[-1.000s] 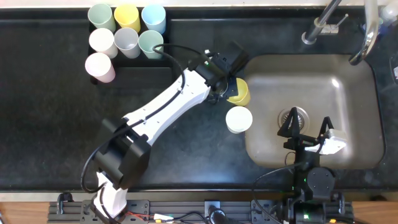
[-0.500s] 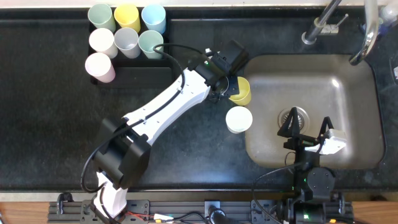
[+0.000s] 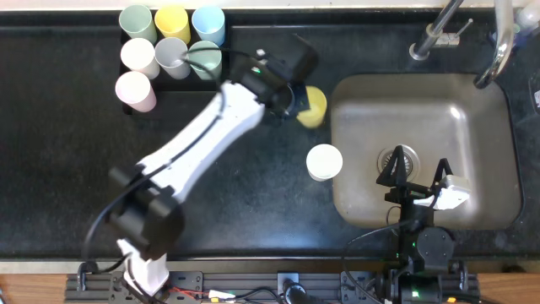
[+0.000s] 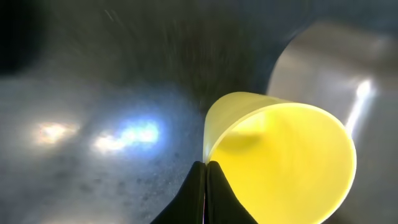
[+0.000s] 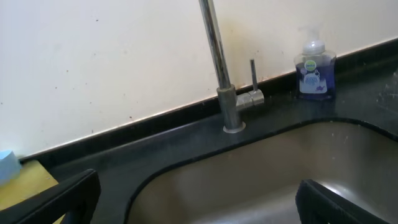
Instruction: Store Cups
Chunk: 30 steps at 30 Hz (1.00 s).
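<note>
My left gripper (image 3: 301, 103) is shut on the rim of a yellow cup (image 3: 312, 107), held above the dark counter just left of the sink (image 3: 489, 152). In the left wrist view the fingertips (image 4: 206, 186) pinch the yellow cup's (image 4: 286, 162) wall, its open mouth facing the camera. A white cup (image 3: 324, 161) stands by the sink's left rim. Several pastel cups (image 3: 172, 55) sit in a black rack (image 3: 181, 87) at the back left. My right gripper (image 3: 415, 176) rests open over the sink near its base.
A faucet (image 3: 434, 29) rises behind the sink; in the right wrist view the faucet (image 5: 224, 81) stands beside a soap bottle (image 5: 315, 70). A pink cup (image 3: 135, 90) sits at the rack's left edge. Bare counter (image 3: 76, 160) stretches across the front left.
The left arm has lifted the yellow cup and swung it up and left, away from the white cup, toward the rack. The right arm has not moved.
</note>
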Motion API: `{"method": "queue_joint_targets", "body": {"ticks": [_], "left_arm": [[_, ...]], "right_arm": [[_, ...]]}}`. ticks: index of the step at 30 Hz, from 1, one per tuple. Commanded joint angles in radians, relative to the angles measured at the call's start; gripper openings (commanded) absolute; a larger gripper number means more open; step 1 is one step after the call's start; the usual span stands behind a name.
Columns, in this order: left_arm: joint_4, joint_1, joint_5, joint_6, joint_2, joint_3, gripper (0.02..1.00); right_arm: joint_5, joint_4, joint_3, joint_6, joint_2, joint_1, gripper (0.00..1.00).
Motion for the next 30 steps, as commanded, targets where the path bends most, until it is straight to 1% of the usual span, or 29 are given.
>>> {"method": "queue_joint_targets", "body": {"ticks": [1,4,9,12,17,21,30], "left_arm": [[-0.032,0.062,-0.011,-0.01,-0.158,0.04,0.036],[-0.099,0.121,-0.043,-0.011,-0.218,0.04,0.036],[-0.264,0.265,-0.105,-0.026,-0.285,0.039,0.036],[-0.321,0.36,-0.111,-0.026,-0.287,0.038,0.036],[-0.323,0.483,-0.11,-0.033,-0.275,0.018,0.036],[-0.322,0.532,-0.11,-0.033,-0.237,0.018,0.036],[-0.323,0.539,-0.119,-0.035,-0.129,0.018,0.036]], "right_arm": [[0.001,0.005,-0.014,0.007,-0.008,-0.006,0.998],[0.001,0.005,-0.014,0.007,-0.008,-0.006,0.998],[0.001,0.005,-0.014,0.007,-0.008,-0.006,0.998],[0.001,0.005,-0.014,0.007,-0.008,-0.006,0.996],[0.001,0.005,-0.014,0.007,-0.008,-0.006,0.998],[0.001,0.005,-0.014,0.007,-0.008,-0.006,0.996],[0.001,0.005,-0.014,0.007,-0.008,-0.006,0.998]]}}
